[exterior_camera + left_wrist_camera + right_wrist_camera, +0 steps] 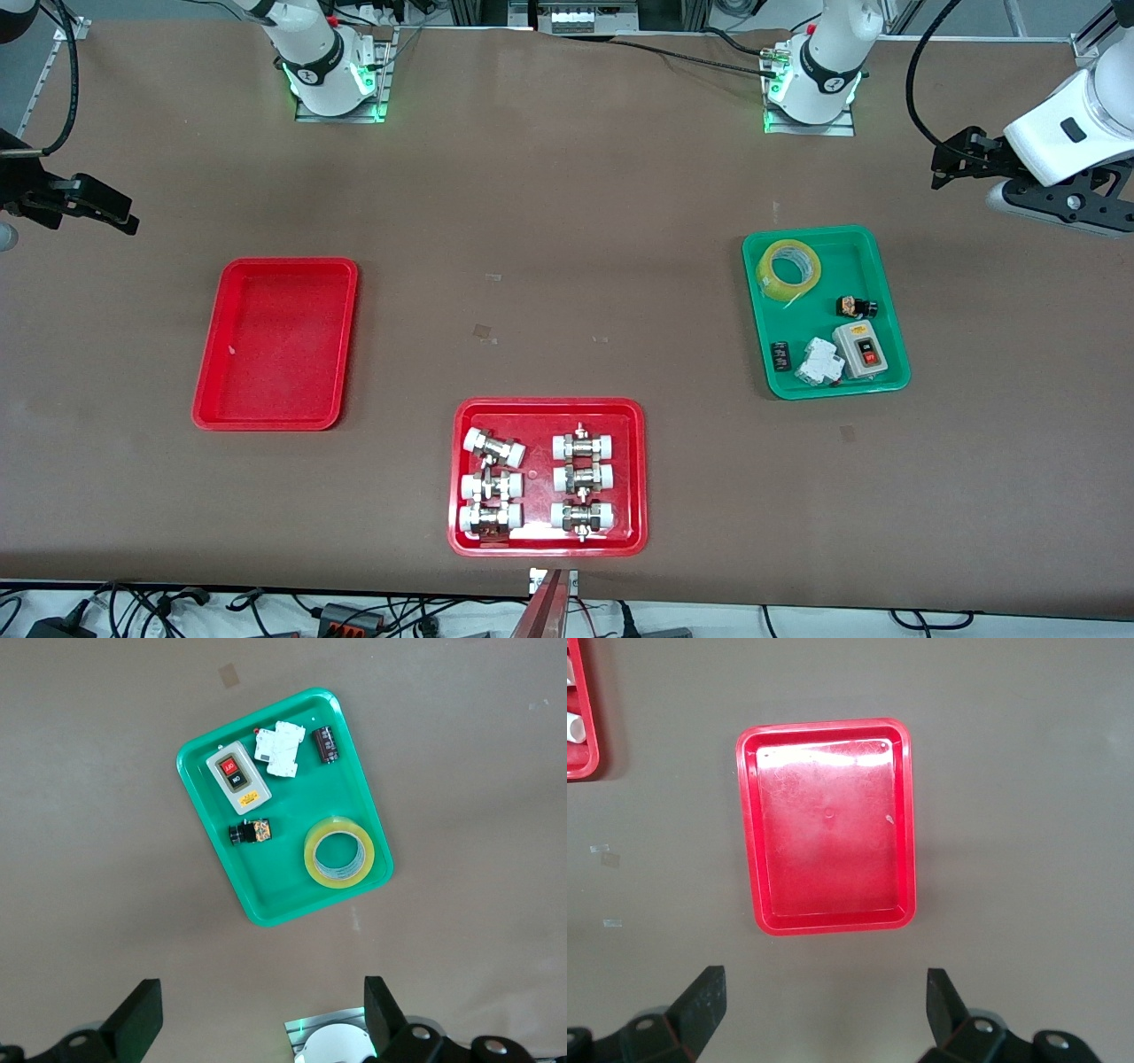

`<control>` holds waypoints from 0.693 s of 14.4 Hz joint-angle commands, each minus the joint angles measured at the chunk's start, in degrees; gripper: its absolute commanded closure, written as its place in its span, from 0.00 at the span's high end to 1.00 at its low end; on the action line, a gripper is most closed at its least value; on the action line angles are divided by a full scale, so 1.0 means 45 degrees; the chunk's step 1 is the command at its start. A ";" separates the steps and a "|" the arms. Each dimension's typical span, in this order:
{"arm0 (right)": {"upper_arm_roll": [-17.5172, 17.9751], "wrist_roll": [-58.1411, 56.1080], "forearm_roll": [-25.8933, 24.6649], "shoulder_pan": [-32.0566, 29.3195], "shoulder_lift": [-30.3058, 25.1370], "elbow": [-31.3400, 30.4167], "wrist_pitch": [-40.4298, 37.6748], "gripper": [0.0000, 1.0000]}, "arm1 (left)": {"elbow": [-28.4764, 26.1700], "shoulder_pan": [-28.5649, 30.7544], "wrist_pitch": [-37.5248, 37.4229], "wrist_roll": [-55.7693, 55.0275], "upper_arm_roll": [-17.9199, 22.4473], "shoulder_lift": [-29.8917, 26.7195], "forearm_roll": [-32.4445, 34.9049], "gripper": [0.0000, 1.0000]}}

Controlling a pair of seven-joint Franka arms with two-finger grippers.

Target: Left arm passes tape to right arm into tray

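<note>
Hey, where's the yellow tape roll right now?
The tape lies flat in the green tray toward the left arm's end of the table, at the tray's corner farthest from the front camera, apart from the small black part.

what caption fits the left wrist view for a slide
Open left gripper hangs above the table, looking down on the tape lying in the green tray among small electrical parts.

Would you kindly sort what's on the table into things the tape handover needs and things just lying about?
Needed: tape, plain red tray, left gripper, right gripper.
Lying about: green tray, switch box, white breaker, fittings tray.
</note>
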 commanded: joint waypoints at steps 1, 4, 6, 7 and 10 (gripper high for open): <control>0.0142 -0.0235 0.0123 -0.0156 -0.0365 -0.0249 -0.0156 1.00 | 0.0030 0.0089 -0.0154 0.0424 -0.0056 -0.0179 -0.0070 1.00; 0.0142 -0.0235 0.0123 -0.0156 -0.0366 -0.0192 -0.0136 1.00 | 0.0030 0.0089 0.0451 0.0405 -0.0056 -0.0140 -0.0091 1.00; 0.0142 -0.0235 0.0123 -0.0156 -0.0347 -0.0192 -0.0117 1.00 | 0.0030 0.0089 0.0394 0.0424 -0.0056 -0.0082 -0.0091 1.00; 0.0142 -0.0235 0.0123 -0.0156 -0.0347 -0.0192 -0.0117 1.00 | 0.0030 0.0050 0.0374 0.0521 -0.0056 0.0054 -0.0071 1.00; 0.0142 -0.0215 0.0123 -0.0117 -0.0230 -0.0173 -0.0136 1.00 | -0.0184 0.0049 0.0529 0.0619 -0.0095 0.1203 -0.0148 1.00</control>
